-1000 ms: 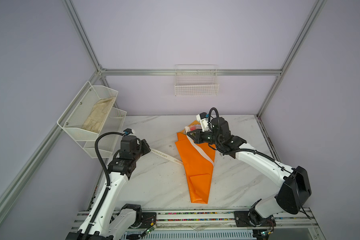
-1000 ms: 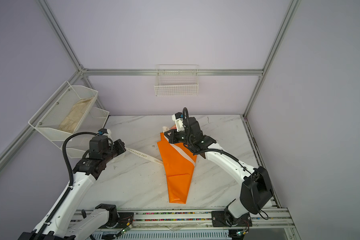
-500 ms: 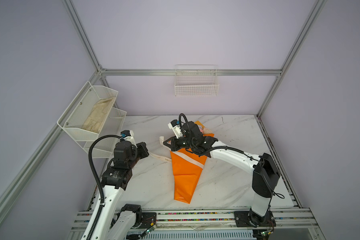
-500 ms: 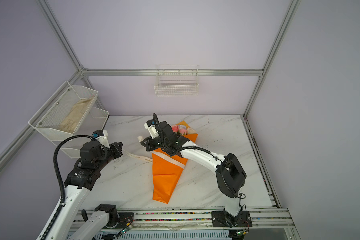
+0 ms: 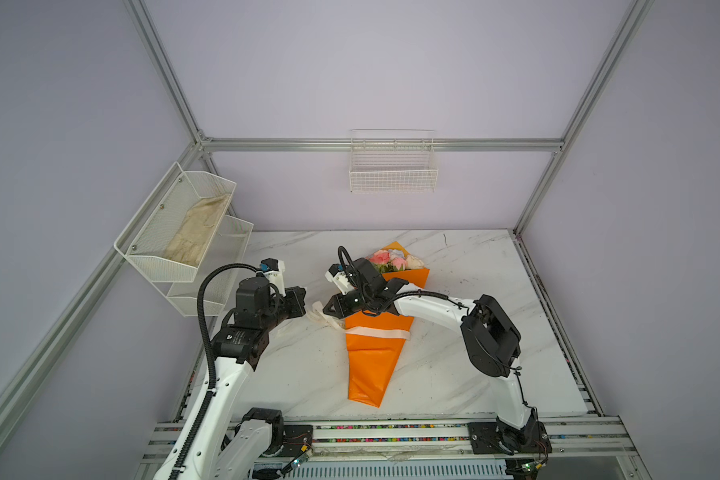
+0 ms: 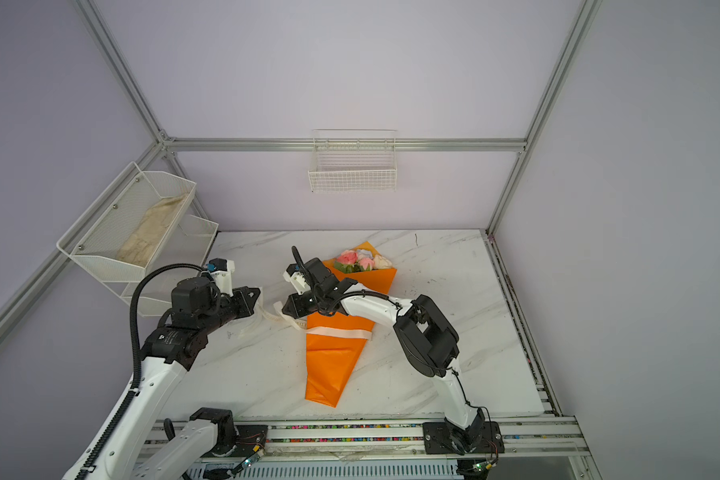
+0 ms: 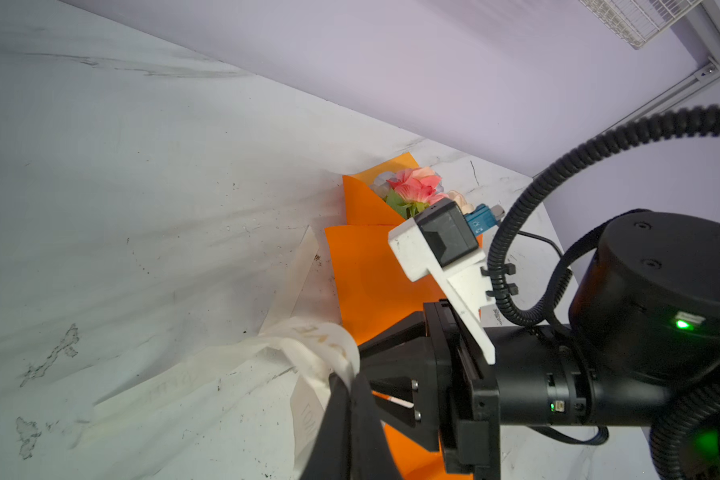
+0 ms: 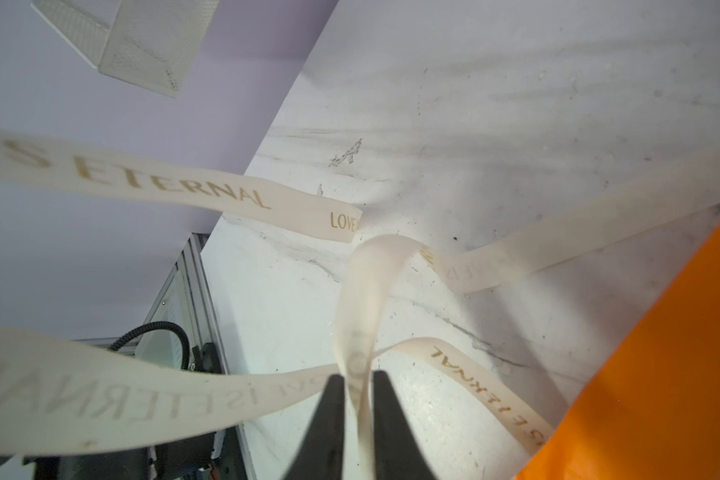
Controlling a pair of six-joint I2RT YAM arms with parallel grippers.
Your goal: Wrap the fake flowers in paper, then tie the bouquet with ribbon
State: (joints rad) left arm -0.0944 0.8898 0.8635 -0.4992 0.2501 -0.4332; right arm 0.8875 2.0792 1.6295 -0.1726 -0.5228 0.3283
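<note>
The bouquet of fake flowers (image 5: 371, 365) (image 6: 329, 365) lies on the marble table as an orange paper cone. Its pink and cream roses (image 5: 393, 262) (image 7: 412, 189) point to the back wall. A cream lettered ribbon (image 5: 375, 332) (image 6: 337, 332) crosses the cone and loops off its left side. My left gripper (image 5: 306, 308) (image 6: 260, 293) (image 7: 348, 376) is shut on a ribbon loop (image 7: 308, 336). Just right of it, my right gripper (image 5: 326, 309) (image 6: 284, 309) (image 8: 358, 376) is open by a narrow gap, and a ribbon strand (image 8: 366, 291) hangs loosely between its fingers, beside the orange paper (image 8: 661, 353).
A white mesh shelf (image 5: 175, 232) holding a folded cloth hangs on the left wall. A wire basket (image 5: 393, 170) is fixed to the back wall. The marble table (image 5: 454, 374) ends at a front rail carrying both arm bases.
The right gripper swung left from the top of the bouquet to its left side, and the bouquet's lower end slid left with it. Its jaws have parted slightly. The left gripper moved right, closer to the right gripper.
</note>
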